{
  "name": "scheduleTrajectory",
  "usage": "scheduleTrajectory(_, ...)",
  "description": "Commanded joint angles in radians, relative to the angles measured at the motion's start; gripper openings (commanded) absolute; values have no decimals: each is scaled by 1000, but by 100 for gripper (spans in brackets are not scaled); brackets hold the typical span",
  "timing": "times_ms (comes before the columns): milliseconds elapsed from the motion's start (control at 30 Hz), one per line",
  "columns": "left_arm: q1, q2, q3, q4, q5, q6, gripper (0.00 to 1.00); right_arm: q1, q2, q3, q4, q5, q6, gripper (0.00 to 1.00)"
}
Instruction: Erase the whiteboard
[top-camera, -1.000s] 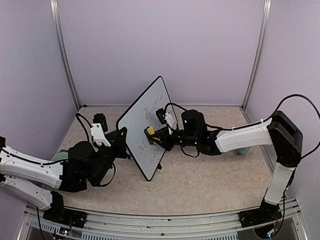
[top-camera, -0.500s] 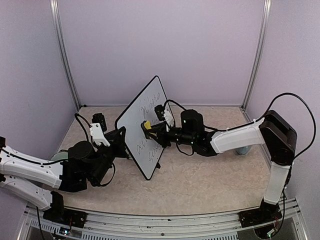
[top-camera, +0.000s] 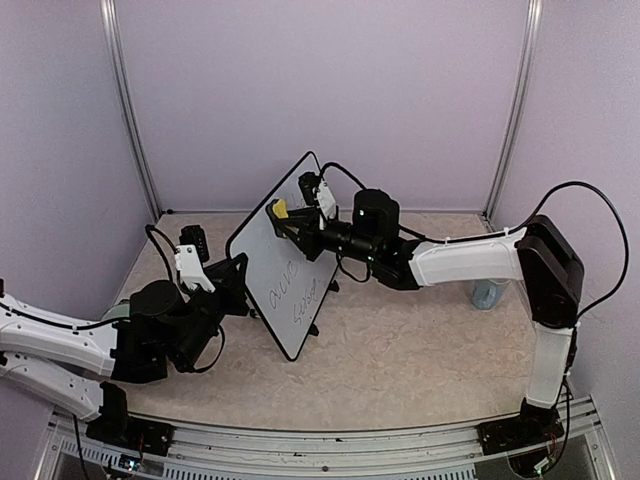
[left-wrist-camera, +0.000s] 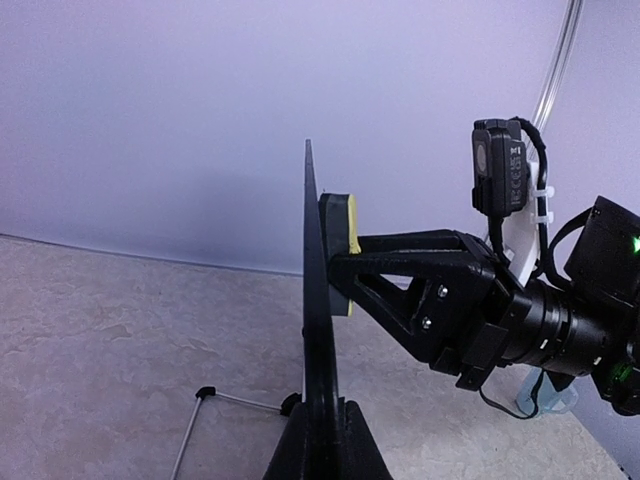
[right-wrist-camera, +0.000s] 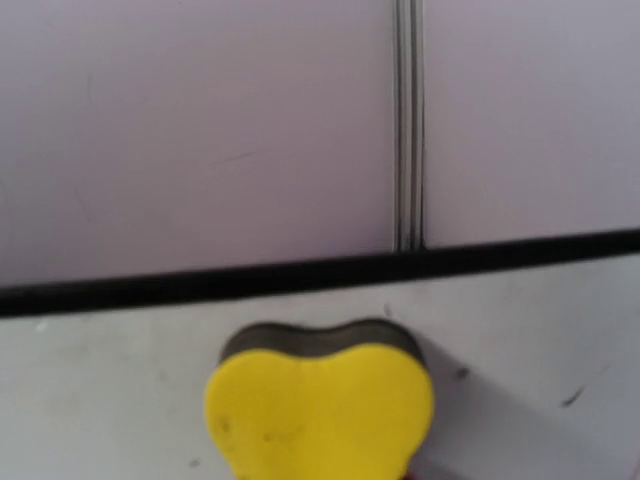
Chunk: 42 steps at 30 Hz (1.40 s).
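Observation:
The whiteboard (top-camera: 285, 265) stands tilted on edge, white with a thin black frame. Dark handwriting (top-camera: 291, 290) remains on its lower half, and the upper half looks only partly wiped. My left gripper (top-camera: 240, 273) is shut on the board's left edge; in the left wrist view the board (left-wrist-camera: 316, 300) is edge-on, with the left gripper (left-wrist-camera: 325, 445) clamped round its frame. My right gripper (top-camera: 286, 222) is shut on a yellow sponge eraser (top-camera: 280, 210), which presses on the board near its top edge. The right wrist view shows the eraser (right-wrist-camera: 320, 410) on the white surface (right-wrist-camera: 530, 330), just below the frame (right-wrist-camera: 200, 284).
A small black camera sits on my left wrist. A pale bluish object (top-camera: 487, 293) stands by my right arm's elbow. Metal corner posts (top-camera: 130, 110) rise at both back corners. A thin wire leg (left-wrist-camera: 195, 425) juts from the board's foot.
My right gripper has swept the eraser up and left across the board, from its middle to its top edge. The upper writing is only partly gone. The board has shifted slightly left.

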Motion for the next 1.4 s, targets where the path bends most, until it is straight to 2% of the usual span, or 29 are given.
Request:
scheduleTrajectory(0,-33,-40,-13,-67,143,33,0,-30,67,45,-47,22,-17,0)
scheduleTrajectory(333,-39,-56,-19,-84,141,23,0,-86,167,95,-61,65,20,0)
scheduleTrajectory(833,-59,-90,-20,-127,128,23,0,-168,278,351,-308,126,-21,0)
scheduleTrajectory(1367,-80,-132,-29,-160,102,22,0,-236,391,522,-365,120,-15,0)
